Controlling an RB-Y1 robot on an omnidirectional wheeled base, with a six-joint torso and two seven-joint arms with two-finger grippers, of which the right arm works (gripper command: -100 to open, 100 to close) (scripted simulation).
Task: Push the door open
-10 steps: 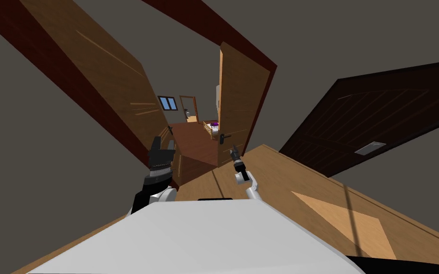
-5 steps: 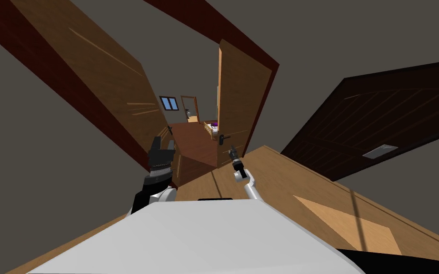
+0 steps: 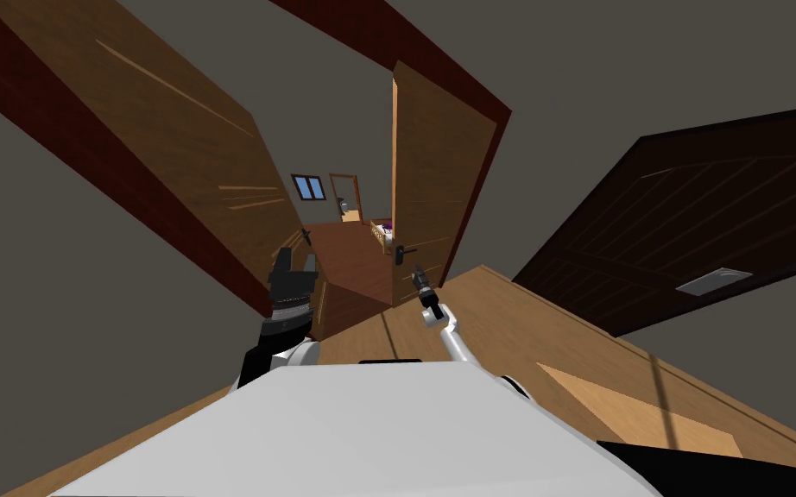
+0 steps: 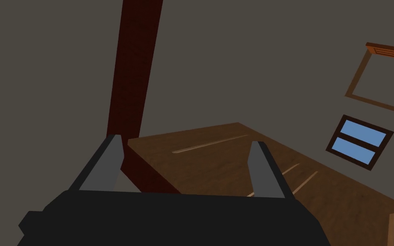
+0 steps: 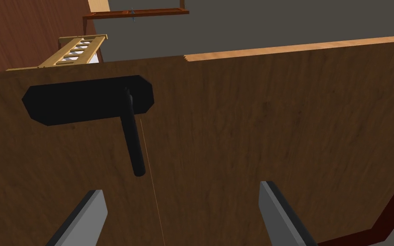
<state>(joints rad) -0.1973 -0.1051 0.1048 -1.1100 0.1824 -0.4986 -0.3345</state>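
- We are holding the right gripper (image 3: 417, 274) low ahead of the chest. Its two fingers (image 5: 94, 211) are standing wide apart and gripping nothing.
- Those fingers are pointing at the face of the brown wooden door leaf (image 5: 269, 119) from close by. We cannot tell whether they are touching it.
- The leaf's black lever handle (image 5: 133, 143) is hanging from a black backplate (image 5: 80, 100) just ahead of the fingertips, nearer one finger than the other.
- We are holding the left gripper (image 3: 293, 269) on our left. Its fingertips (image 4: 258, 171) are spread open and empty, aiming towards a second wooden leaf (image 4: 217, 162) and the dark red door frame (image 4: 134, 64).
- The task's door is standing partly open on the right side of the doorway, its pale edge turned towards us. The second leaf, on the left, is standing wider open.
- We are standing on a light wooden floor (image 3: 508, 336). A very dark closed door (image 3: 690, 224) is sitting in the grey wall to our right.
- Through the gap we are seeing a reddish-brown floor (image 3: 362, 259), a pale slatted piece of furniture (image 3: 380, 231), a small blue-paned window (image 3: 306, 186) and a farther doorway (image 3: 344, 197).
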